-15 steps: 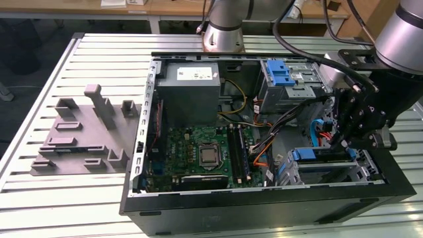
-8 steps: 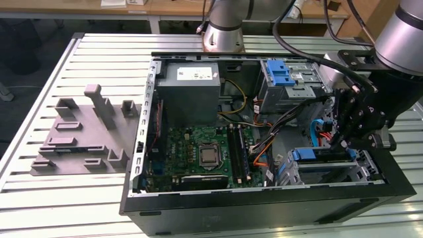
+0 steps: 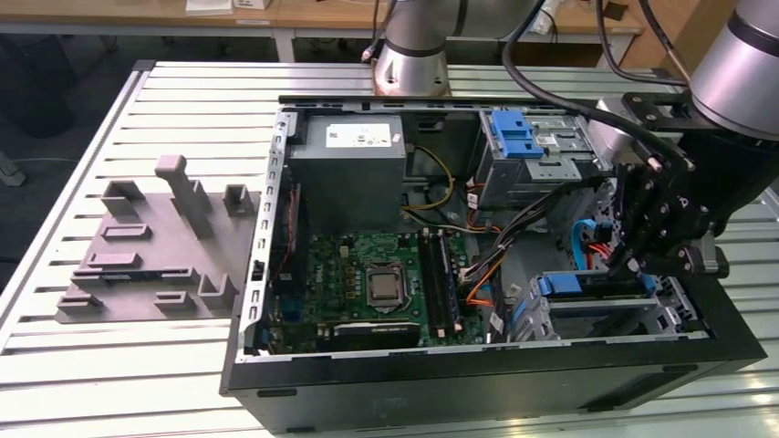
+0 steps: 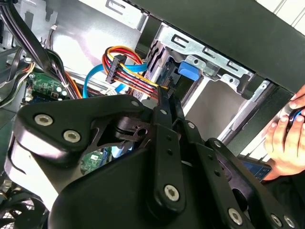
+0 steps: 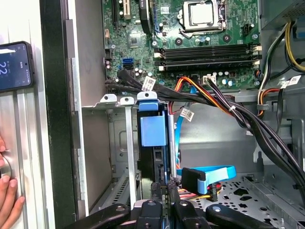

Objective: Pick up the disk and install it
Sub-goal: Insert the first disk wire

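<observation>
On the slatted metal table (image 3: 73, 365), inside the open computer case (image 3: 487, 383), the disk (image 5: 153, 143) is seen seated upright in its drive cage (image 5: 114, 143), with the gripper (image 5: 167, 188) fingers closed together at its edge.

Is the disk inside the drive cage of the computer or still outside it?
Inside. The disk stands on edge between the metal walls of the drive cage, with the tool at its near end.

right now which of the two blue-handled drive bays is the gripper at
The lower bay's blue carrier, near the case's front corner; the gripper hangs right over it. The other blue carrier sits farther back, beside the grey power supply.
</observation>
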### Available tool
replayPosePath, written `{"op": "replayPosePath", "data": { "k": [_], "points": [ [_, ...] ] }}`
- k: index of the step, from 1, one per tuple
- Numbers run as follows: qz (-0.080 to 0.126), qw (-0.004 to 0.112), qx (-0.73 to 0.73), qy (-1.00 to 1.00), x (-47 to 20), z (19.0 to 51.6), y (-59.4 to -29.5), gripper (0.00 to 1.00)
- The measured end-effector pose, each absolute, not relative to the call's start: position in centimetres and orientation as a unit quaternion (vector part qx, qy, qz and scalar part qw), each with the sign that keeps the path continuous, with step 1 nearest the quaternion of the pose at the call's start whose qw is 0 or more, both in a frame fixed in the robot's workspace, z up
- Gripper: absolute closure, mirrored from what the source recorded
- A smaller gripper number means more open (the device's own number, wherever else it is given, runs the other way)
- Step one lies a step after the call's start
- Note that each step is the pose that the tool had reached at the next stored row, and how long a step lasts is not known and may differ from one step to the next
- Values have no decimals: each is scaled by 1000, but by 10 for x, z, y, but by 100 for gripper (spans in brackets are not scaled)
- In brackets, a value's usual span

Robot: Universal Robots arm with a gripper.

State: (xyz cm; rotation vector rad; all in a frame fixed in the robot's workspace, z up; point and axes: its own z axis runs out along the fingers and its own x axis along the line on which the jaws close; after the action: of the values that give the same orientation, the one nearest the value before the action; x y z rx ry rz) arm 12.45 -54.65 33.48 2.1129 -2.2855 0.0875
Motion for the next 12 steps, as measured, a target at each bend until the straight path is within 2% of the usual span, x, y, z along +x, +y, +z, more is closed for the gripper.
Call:
{"op": "replayPosePath", "data": {
  "k": [12],
  "points": [
    [28, 14, 679, -734, 125, 333, -547, 84]
  ]
}}
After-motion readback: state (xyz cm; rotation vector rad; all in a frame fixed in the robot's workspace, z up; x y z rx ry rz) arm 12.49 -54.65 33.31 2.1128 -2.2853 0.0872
